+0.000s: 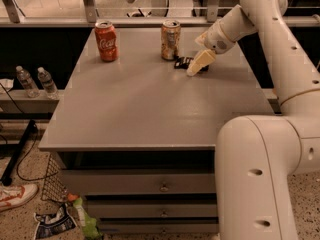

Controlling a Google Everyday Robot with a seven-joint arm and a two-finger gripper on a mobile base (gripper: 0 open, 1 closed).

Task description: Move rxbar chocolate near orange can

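The rxbar chocolate, a dark flat bar, lies on the grey table just right of the orange can, which stands upright with pale orange mottled print. My gripper reaches down from the right at the far side of the table and sits over the bar's right end, hiding part of it.
A red cola can stands at the table's far left. Two water bottles stand on a low shelf left of the table. A shoe and litter lie on the floor. My white arm base fills the lower right.
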